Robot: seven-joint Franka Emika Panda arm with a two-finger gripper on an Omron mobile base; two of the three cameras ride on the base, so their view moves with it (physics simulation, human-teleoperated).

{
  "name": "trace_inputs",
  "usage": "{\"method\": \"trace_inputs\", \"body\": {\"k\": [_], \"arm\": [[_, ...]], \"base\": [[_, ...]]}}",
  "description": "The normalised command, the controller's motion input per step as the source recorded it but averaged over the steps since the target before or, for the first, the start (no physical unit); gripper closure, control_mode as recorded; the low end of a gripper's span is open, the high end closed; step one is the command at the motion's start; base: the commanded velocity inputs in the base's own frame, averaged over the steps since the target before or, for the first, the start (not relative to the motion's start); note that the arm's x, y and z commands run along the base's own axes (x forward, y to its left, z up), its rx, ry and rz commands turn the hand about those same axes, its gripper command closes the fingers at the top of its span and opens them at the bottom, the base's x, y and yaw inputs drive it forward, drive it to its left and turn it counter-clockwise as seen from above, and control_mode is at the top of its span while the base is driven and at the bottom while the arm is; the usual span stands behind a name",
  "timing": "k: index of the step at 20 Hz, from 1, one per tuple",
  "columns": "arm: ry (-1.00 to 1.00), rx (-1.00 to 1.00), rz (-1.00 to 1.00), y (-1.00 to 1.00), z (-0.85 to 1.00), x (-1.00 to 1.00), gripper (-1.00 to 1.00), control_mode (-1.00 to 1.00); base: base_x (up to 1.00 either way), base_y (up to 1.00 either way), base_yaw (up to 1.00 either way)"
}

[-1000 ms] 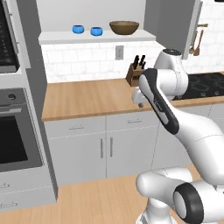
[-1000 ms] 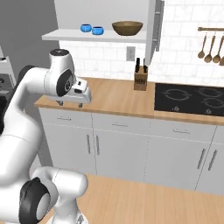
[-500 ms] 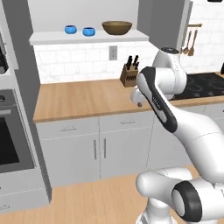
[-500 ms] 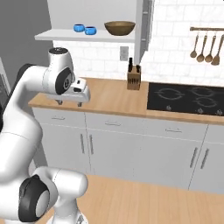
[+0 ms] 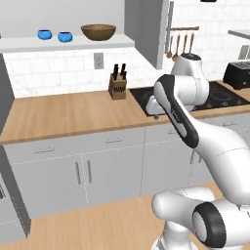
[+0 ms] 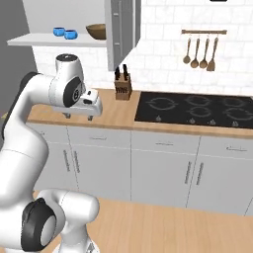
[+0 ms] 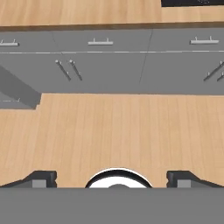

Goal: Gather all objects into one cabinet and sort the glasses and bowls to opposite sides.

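Left base view – objects: two blue vessels (image 5: 45,34) (image 5: 65,36) and the wooden bowl (image 5: 98,32) sit on the white wall shelf (image 5: 29,45), in a row, bowl nearest the grey cabinet side (image 5: 144,27). No third blue vessel to be seen here.
Left base view – arm: folded at tabletop (image 5: 68,114) height, end effector (image 5: 155,115) low by the hob (image 5: 190,97), well apart from the shelf and far below it.
Left base view – risk: judged, a reach from here goes up and across; elbow could clip the knife block (image 5: 117,84) or the cabinet side if the base parks too close.
Right base view – objects: same blue pair (image 6: 59,31) (image 6: 70,34) and wooden bowl (image 6: 96,31) on the shelf, bowl right against the hanging cabinet panel (image 6: 122,29).
Right base view – end effector: (image 6: 78,116) held over the floor in front of the counter, pointing down, carrying nothing.
Right base view – risk: bowl is wide and shallow; a rim pinch could slip or tip it, and nudging it may shove the blue vessels off the shelf.
Hand view – end effector: (image 7: 112,179) fingertips (image 7: 41,178) spread wide, released, nothing between; looks down at the floor (image 7: 109,131) and the lower cabinet doors (image 7: 105,65).
Hand view – risk: no task thing in sight, so no close-up guidance yet; a blind approach could miss.
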Motion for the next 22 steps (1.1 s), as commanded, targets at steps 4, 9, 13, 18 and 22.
{"method": "trace_inputs", "body": {"k": [4, 9, 13, 18, 22], "arm": [[0.0, 0.0, 0.0, 0.0, 0.0, 0.0, -1.0, 1.0], [0.0, 0.0, 0.0, 0.0, 0.0, 0.0, -1.0, 1.0], [0.0, 0.0, 0.0, 0.0, 0.0, 0.0, -1.0, 1.0], [0.0, 0.0, 0.0, 0.0, 0.0, 0.0, -1.0, 1.0], [0.0, 0.0, 0.0, 0.0, 0.0, 0.0, -1.0, 1.0]], "base": [[0.0, -0.81, -0.12], [0.0, -0.83, -0.12], [0.0, -0.87, -0.14], [0.05, -0.88, -0.19], [0.21, -0.93, -0.22]]}}
